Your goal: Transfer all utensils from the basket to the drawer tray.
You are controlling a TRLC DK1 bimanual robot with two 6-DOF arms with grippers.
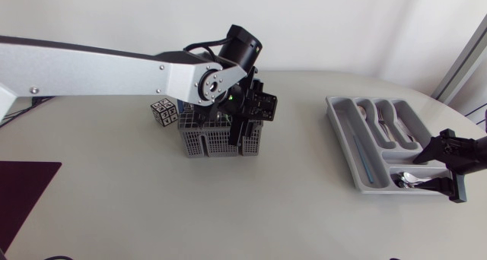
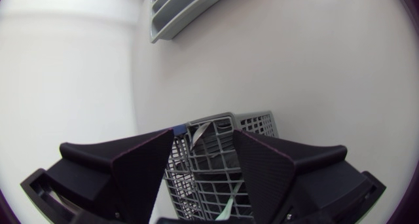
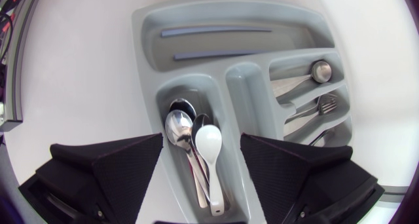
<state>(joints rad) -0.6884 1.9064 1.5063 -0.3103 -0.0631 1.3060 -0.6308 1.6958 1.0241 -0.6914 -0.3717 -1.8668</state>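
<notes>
Basket point(image 1: 205, 142) sits mid-desk toward the far edge, with the left pincer point(image 2: 203, 133) spread wide right over it. Tray point(image 1: 358, 150) near the right edge holds spoons point(image 3: 178, 131) and forks point(image 3: 324, 106), and the right pincer point(image 3: 201, 137) hangs open above the spoons. A broad stretch of desk point(image 1: 289, 207) lies between basket and tray.

Basket point(image 1: 207, 138) sits mid-table point(image 1: 114, 207), directly under the left hand point(image 1: 245, 129). Marker cube point(image 1: 163, 112) is just beside the basket's far-left corner. Drawer tray point(image 1: 358, 150) is well apart, on the right. Spoons point(image 1: 409, 181) lie in the tray's near compartment, beneath the right hand point(image 1: 432, 169). Forks point(image 1: 384, 125) lie in the far slots. Mat point(image 1: 23, 188) is at the near-left edge.
</notes>
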